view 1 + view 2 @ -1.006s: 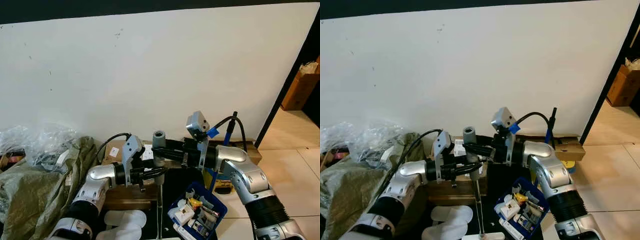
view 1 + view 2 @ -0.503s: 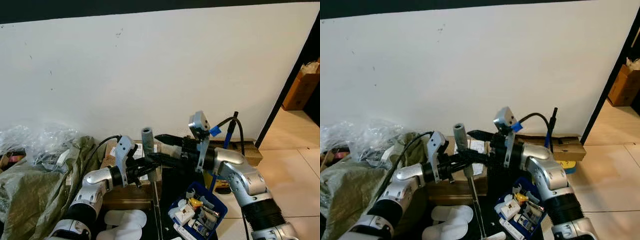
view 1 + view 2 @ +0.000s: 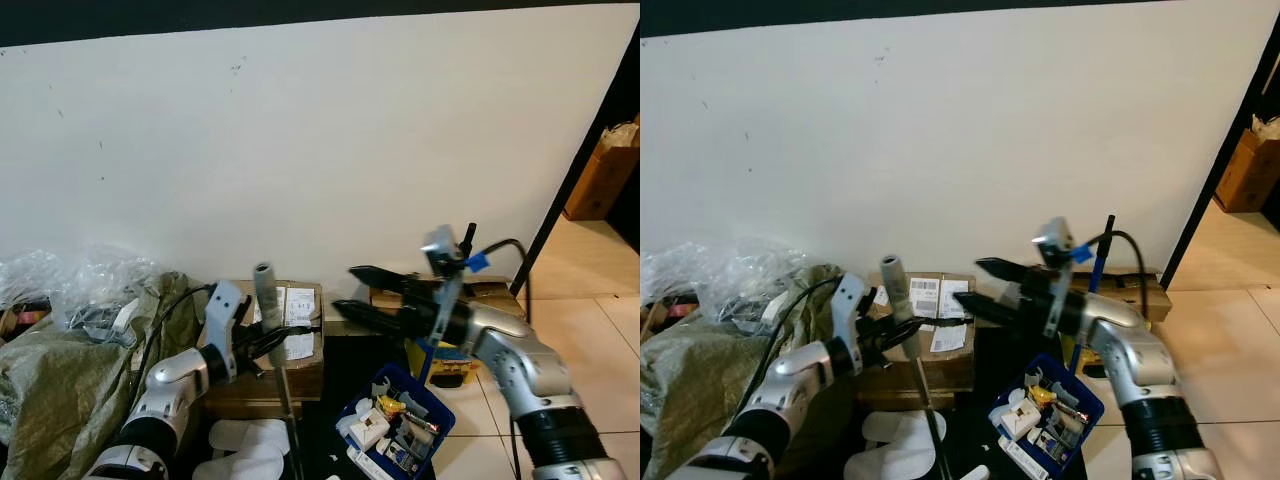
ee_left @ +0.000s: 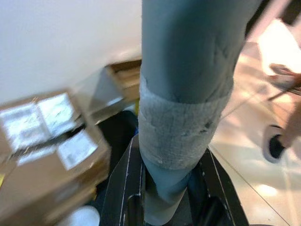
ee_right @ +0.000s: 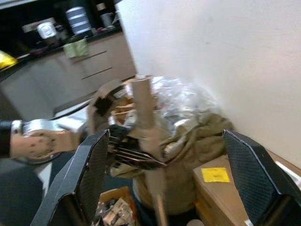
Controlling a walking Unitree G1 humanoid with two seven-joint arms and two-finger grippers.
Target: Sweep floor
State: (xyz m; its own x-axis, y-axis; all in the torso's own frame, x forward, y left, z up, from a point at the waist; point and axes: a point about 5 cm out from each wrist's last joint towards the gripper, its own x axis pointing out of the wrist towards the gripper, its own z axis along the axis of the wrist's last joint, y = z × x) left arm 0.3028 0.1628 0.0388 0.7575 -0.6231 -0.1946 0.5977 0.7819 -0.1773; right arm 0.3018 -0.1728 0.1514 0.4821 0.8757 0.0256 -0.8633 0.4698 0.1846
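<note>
While the left gripper (image 3: 262, 344) pinches the near-upright broom handle (image 3: 267, 300) by its grey grip, the right gripper (image 3: 350, 290) hangs spread just to its right, empty.

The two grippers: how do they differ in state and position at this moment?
The left gripper is shut on the grey broom handle; the right gripper is open and holds nothing. The left gripper sits low over the cardboard box; the right gripper hangs apart from the handle, on its right side. Both have long black fingers.
</note>
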